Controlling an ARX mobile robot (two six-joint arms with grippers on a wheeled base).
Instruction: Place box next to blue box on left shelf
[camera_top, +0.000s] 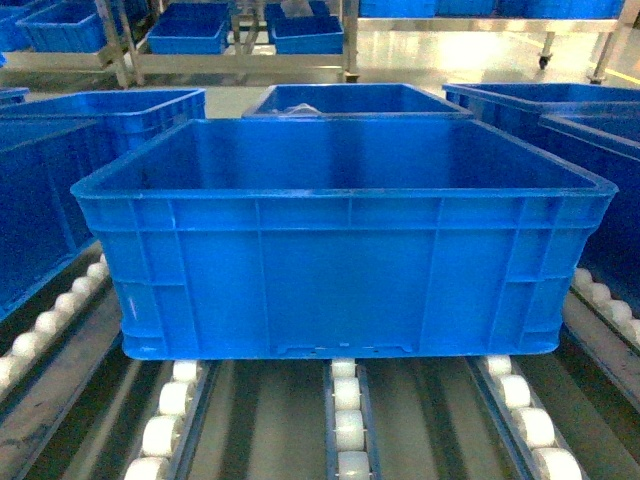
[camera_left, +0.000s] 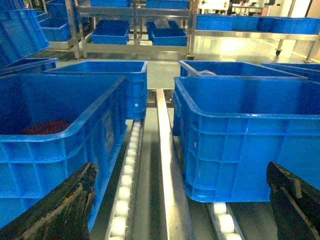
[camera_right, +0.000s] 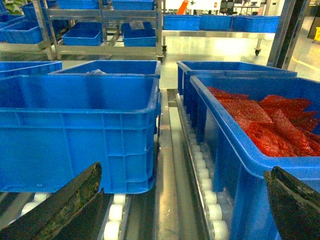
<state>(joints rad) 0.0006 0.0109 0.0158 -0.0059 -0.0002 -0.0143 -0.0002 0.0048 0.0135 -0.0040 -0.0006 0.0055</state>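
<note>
Straight ahead of the head camera, the box (camera_top: 340, 240) sits empty on the white rollers of the left shelf (camera_top: 345, 420), with other blue crates close on either side and behind it, and neither gripper shows in this view. From the left wrist, the left gripper (camera_left: 182, 210) has its dark fingers (camera_left: 60, 210) spread wide apart and grasping nothing, the box (camera_left: 240, 140) to the right of a silver rail (camera_left: 167, 165) and a neighbouring blue crate (camera_left: 55, 145) to the left. From the right wrist, the right gripper (camera_right: 185, 210) is likewise spread wide and empty, the box (camera_right: 80, 130) on its left and a crate of red bags (camera_right: 260, 125) on its right.
</note>
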